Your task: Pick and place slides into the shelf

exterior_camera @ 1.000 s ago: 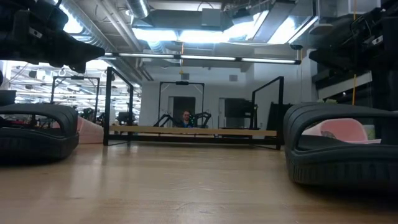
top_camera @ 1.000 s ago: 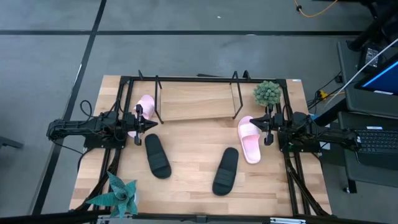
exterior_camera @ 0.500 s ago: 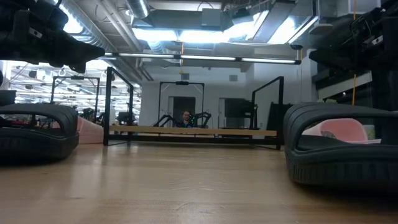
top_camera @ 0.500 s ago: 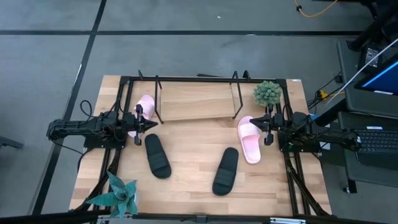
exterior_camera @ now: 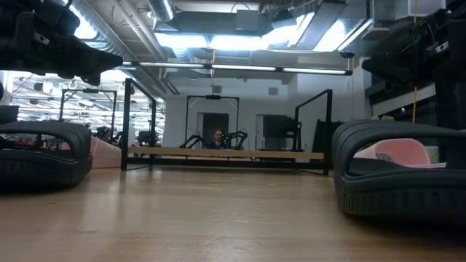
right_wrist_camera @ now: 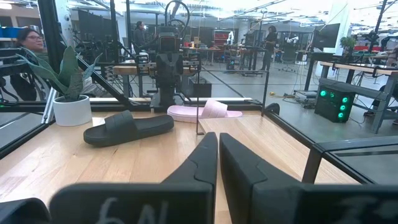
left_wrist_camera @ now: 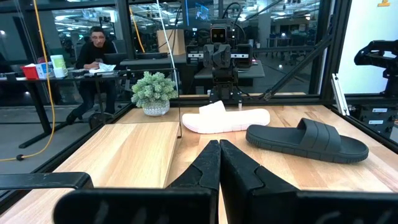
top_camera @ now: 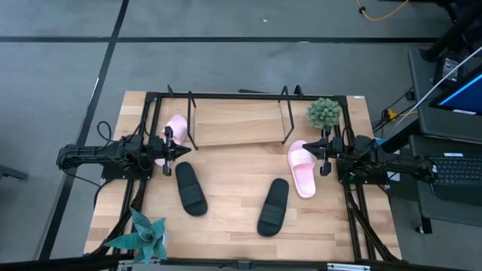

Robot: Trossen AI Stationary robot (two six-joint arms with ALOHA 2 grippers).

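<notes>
Two black slides [top_camera: 190, 188] [top_camera: 273, 205] lie sole down on the table's near half. One pale pink slide [top_camera: 301, 168] lies flat at the right, and another [top_camera: 175, 128] by the shelf's left end. The shelf [top_camera: 233, 124], a black rod rack with a light board, stands at the far middle. My left gripper [top_camera: 177, 150] hovers shut and level at the left, beside the left pink slide. At the right my right gripper [top_camera: 316, 156] hovers shut and level over the edge of the right pink slide. Their shut fingertips show in the wrist views [left_wrist_camera: 219, 144] [right_wrist_camera: 217, 137].
A green bushy plant [top_camera: 324, 113] stands at the far right corner and a spiky potted plant [top_camera: 147, 233] at the near left. Black frame rods [top_camera: 354, 218] run along the table's sides. People sit beyond the table [left_wrist_camera: 96, 50].
</notes>
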